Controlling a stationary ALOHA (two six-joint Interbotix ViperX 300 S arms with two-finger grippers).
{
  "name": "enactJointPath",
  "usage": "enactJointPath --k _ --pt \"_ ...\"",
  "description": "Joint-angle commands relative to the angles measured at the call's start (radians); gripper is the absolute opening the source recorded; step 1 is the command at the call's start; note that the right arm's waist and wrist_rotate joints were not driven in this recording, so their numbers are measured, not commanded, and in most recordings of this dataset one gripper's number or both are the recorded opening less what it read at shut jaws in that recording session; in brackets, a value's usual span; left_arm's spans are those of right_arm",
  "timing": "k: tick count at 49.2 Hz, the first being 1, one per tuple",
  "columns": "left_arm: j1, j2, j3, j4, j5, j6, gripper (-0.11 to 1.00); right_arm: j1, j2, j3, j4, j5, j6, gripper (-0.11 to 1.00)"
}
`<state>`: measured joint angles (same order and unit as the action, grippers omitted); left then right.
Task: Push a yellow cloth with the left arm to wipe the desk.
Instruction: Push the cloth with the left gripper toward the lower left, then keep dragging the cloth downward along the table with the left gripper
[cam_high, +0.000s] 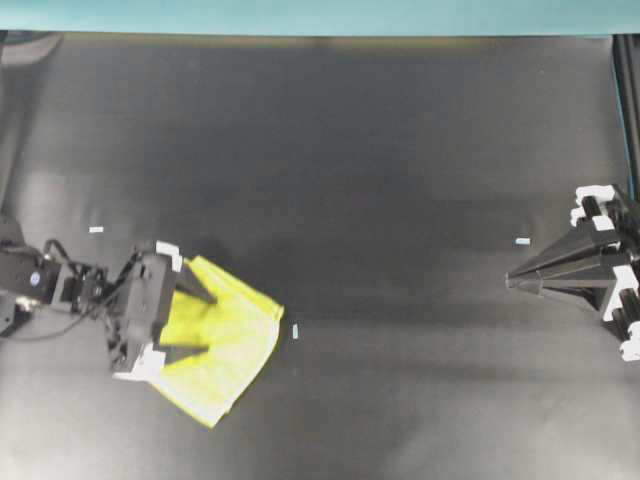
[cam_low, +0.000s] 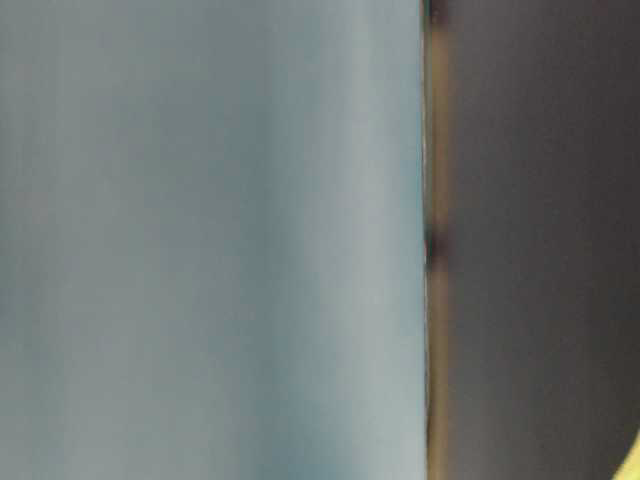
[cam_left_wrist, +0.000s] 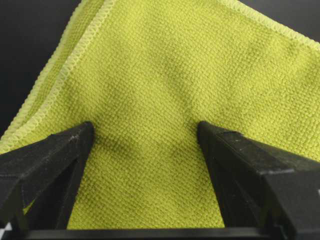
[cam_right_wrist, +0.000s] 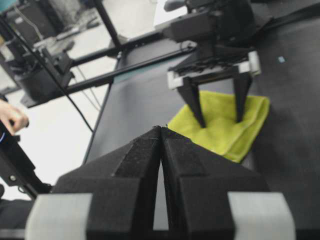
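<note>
Pressing spread-wide fingers onto the fuzzy yellow-green folded cloth, the left gripper sits at the matte black desk's near left; the right gripper rests closed far right.

One yellow cloth lies on one black desk. Two grippers work over that desk: the left gripper near its left edge, the right gripper near its right edge. Three small pale tape marks sit on the desk: one left of the cloth, one just right of the cloth, one far to its right.
</note>
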<state>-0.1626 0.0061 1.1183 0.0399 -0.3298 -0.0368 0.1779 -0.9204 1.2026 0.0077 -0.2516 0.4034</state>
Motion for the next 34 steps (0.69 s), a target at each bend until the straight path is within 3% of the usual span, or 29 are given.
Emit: enactJointPath --k 1,22,34 --pt "-0.066 0.002 -0.006 0.003 0.005 0.002 0.84 0.000 0.003 -0.006 0.003 -0.014 0.000 0.00" --pt "-0.304 0.015 -0.025 0.003 0.005 -0.005 0.84 0.000 0.003 -0.006 0.005 -0.015 0.002 0.00" --pt "-0.333 0.021 -0.037 0.003 0.005 -0.005 0.84 0.000 0.003 -0.006 0.005 -0.015 0.000 0.00"
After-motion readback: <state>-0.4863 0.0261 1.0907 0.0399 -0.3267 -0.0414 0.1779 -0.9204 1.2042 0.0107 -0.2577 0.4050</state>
